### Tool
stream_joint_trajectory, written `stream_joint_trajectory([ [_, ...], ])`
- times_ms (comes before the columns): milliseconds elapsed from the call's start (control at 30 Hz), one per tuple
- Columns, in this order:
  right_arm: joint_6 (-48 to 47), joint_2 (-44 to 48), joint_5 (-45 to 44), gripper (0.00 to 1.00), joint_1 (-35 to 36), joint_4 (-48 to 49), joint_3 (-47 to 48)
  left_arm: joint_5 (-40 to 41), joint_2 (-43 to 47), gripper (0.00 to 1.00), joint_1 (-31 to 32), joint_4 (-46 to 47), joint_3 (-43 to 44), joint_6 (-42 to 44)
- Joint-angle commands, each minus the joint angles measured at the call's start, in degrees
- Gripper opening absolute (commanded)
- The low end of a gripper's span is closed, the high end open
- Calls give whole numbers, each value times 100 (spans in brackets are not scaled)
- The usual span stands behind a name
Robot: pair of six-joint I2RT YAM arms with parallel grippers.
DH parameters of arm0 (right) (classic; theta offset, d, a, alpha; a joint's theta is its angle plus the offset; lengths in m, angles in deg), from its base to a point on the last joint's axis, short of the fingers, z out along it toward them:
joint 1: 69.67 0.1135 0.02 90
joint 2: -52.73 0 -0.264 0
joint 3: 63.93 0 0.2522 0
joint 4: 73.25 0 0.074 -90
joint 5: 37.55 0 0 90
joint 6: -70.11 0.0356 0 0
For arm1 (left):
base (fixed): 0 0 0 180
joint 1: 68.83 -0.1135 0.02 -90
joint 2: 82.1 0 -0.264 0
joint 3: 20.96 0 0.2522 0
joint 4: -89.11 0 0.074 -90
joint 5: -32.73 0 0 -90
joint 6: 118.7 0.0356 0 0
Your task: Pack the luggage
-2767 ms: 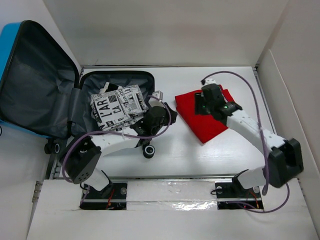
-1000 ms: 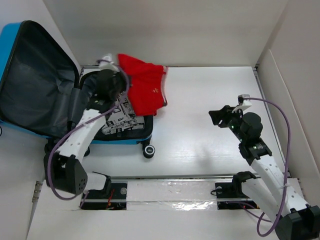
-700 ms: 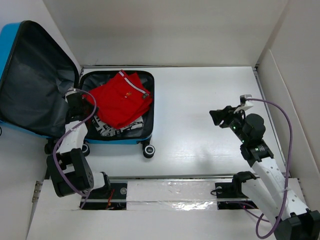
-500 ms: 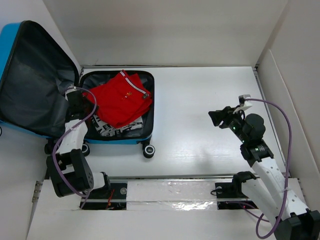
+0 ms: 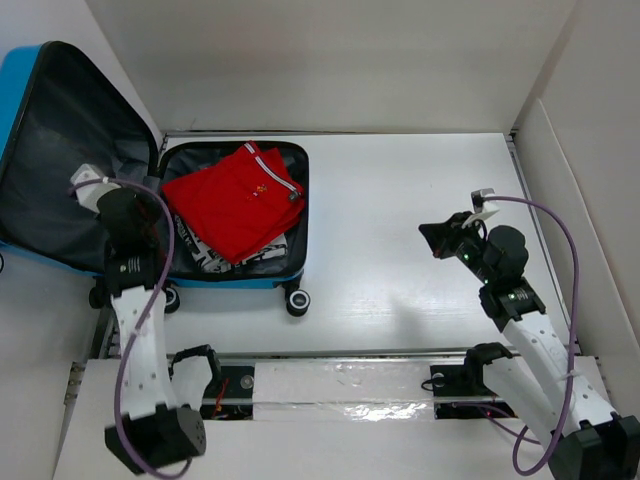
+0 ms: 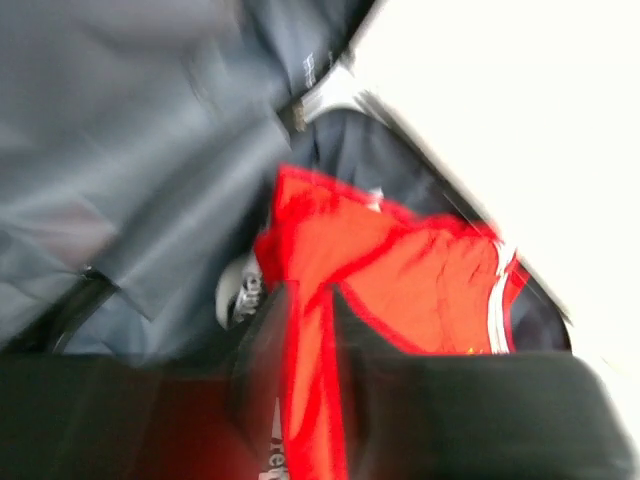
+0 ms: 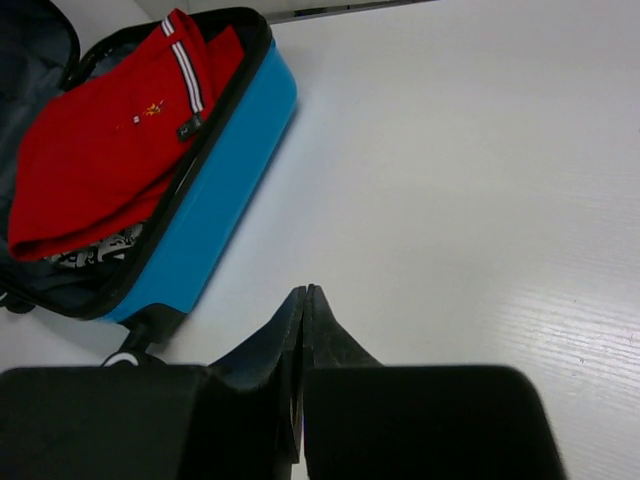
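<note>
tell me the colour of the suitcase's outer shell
Bright blue; the luggage shell shows best in the right wrist view.

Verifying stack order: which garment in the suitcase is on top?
The red garment, with striped trim, lies on top; the black-and-white printed garment only peeks out beneath its near edge.

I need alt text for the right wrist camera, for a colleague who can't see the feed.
The right gripper, shut and holding nothing, hovers over the white table. At upper left, the open blue luggage holds a folded red garment lying on a black-and-white printed garment.
</note>
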Motion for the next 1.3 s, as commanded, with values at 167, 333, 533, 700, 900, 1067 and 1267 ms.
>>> stream_joint_trajectory([
  [167, -114, 15, 238, 0, 21, 242, 114, 2995, 1535, 0, 215, -1613, 285, -554],
  [333, -122, -20, 317, 1, 21, 251, 114, 5309, 1475, 0, 425, -2614, 128, -1010],
  [533, -175, -117, 449, 16, 74, 207, 167, 5978, 1458, 60, 426, -3100, -39, -1584],
  [700, -166, -170, 467, 24, 74, 225, 158, 6410, 607, 82, 190, -2581, 100, -871],
  [900, -280, 23, 388, 24, 126, 23, 255, 5561, -131, 76, -548, -1484, 153, 139],
  [1067, -263, -46, 458, 24, 240, 110, 237, 5672, -722, 69, -550, -1764, 1162, 218],
  [1267, -280, -223, 537, 24, 293, 119, 272, 5400, -916, 43, -550, -1765, 1420, 306],
])
